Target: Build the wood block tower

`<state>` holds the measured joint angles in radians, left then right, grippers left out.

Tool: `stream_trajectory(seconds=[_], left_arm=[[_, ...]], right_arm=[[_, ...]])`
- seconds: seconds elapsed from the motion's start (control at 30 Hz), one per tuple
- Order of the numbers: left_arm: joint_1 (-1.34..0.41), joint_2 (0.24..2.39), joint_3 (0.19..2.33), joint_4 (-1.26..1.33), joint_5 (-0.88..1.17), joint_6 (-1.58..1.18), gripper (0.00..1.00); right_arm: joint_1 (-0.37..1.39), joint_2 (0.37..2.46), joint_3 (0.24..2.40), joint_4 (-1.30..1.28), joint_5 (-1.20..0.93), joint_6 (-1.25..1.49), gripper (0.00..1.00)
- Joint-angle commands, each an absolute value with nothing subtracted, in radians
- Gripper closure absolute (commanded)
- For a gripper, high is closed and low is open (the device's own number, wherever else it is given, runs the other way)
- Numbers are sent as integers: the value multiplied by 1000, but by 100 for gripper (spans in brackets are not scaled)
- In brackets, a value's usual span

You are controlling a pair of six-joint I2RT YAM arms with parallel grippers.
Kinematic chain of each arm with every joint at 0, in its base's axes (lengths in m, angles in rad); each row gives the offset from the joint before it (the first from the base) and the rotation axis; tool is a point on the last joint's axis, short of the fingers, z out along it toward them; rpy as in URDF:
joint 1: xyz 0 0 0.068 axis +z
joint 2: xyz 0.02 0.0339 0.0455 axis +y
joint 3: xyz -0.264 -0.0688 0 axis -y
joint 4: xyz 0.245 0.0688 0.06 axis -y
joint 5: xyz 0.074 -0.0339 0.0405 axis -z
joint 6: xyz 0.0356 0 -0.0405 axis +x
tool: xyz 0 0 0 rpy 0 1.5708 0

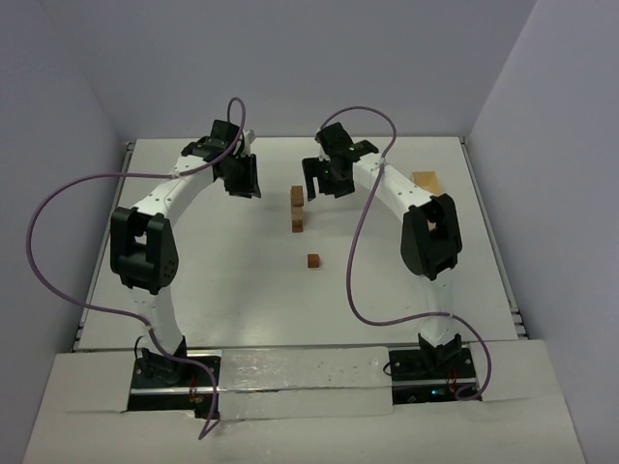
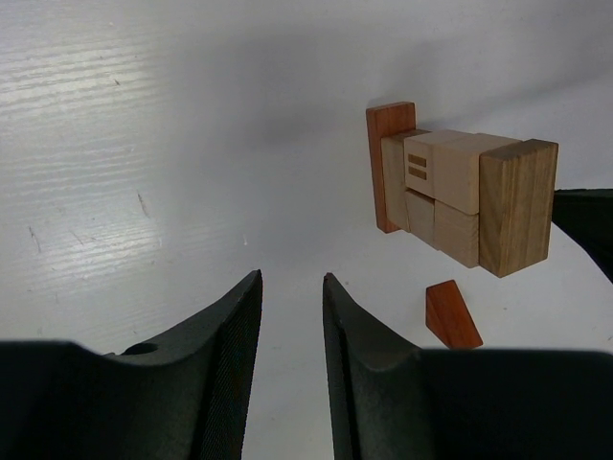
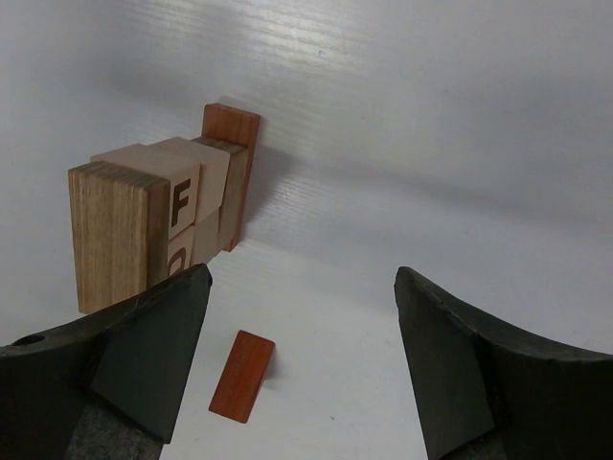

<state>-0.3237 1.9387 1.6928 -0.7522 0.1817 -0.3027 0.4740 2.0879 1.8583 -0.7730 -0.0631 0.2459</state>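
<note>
The tower (image 1: 298, 209) of tan and reddish wood blocks stands on the white tabletop (image 1: 222, 290), toward the far middle and between the two tools. The left tool (image 2: 292, 287) hangs just left of it, its fingers (image 2: 230, 345) drawn nearly together on nothing. The right tool (image 3: 302, 287) hangs just right of it, spread wide and empty. One reddish block (image 1: 313, 260) lies alone on the near side of the tower.
</note>
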Motion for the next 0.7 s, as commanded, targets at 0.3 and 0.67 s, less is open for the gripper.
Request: stream_trajectory(seconds=[0.3, 0.67], left_arm=[[-324, 1959, 1757, -759, 216, -307, 62], [-324, 1963, 1756, -757, 217, -307, 61]], right_arm=[[497, 2128, 1945, -804, -34, 252, 14], [509, 2129, 1966, -808, -33, 246, 14]])
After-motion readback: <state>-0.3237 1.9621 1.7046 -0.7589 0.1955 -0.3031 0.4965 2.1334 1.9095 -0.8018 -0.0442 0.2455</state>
